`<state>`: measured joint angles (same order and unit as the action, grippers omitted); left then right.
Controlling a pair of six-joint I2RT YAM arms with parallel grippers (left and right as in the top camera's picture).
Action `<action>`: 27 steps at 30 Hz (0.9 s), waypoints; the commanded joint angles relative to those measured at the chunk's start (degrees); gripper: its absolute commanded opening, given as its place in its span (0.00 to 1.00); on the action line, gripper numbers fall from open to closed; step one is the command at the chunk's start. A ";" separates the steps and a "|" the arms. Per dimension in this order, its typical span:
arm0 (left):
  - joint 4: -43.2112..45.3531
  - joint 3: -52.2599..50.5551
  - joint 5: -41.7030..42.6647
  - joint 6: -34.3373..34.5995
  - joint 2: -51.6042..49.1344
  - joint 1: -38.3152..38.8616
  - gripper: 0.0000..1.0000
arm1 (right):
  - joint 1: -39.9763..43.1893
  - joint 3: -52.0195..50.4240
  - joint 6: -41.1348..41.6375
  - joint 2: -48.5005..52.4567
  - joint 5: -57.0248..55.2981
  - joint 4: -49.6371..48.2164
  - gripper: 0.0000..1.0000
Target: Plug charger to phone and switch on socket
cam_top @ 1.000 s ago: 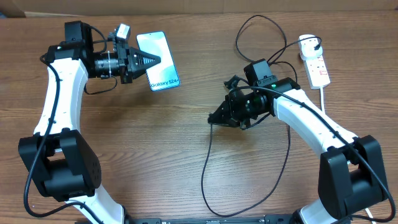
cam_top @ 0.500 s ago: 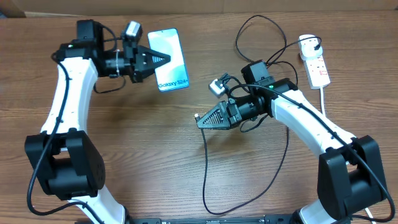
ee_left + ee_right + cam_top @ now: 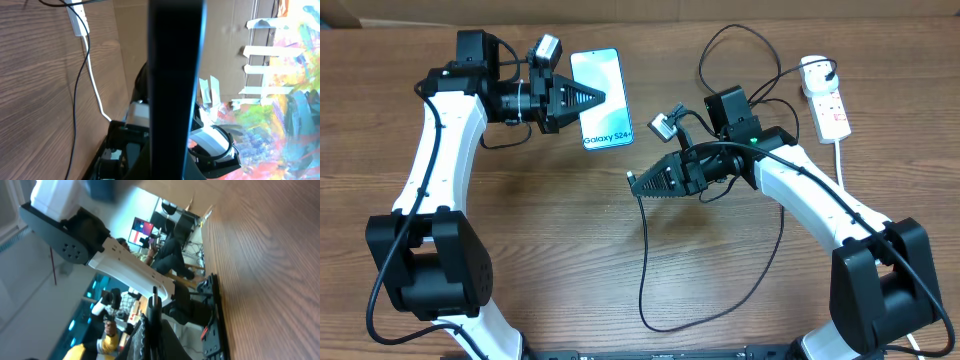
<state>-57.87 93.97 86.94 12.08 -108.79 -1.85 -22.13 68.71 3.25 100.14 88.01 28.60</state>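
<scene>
Phone (image 3: 612, 112) clamped in left gripper (image 3: 599, 96), charger (image 3: 641, 210) tip pinched by right gripper (image 3: 633, 181)

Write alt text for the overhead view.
At a wooden table, the left gripper holds the phone, screen up; the right gripper holds the charger by its connector tip near the phone's lower end, not plugged in. The white socket lies far right.

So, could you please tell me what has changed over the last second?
The left hand, holding the phone, carried it rightward in the overhead view. The right hand, gripping the charger near its tip, swung leftward toward the phone, so the gap between them narrowed. Neither hand let go. The socket stayed put.
</scene>
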 commanded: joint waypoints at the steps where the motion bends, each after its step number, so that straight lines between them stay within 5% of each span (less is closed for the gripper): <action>1: 0.09 0.63 0.72 -0.28 0.31 0.02 0.04 | 0.07 1.14 15.85 -1.36 0.07 -9.03 0.04; 8: 0.09 0.63 -0.13 -0.24 0.31 0.13 0.04 | -0.83 1.11 33.00 -1.36 -4.17 -22.10 0.04; 27: 2.45 0.63 0.11 1.33 0.31 0.17 0.04 | -2.40 1.11 40.30 -1.36 -6.60 -29.88 0.04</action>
<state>-56.12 93.97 85.03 12.10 -108.79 -1.85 -24.40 69.01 42.17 100.07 81.82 -0.49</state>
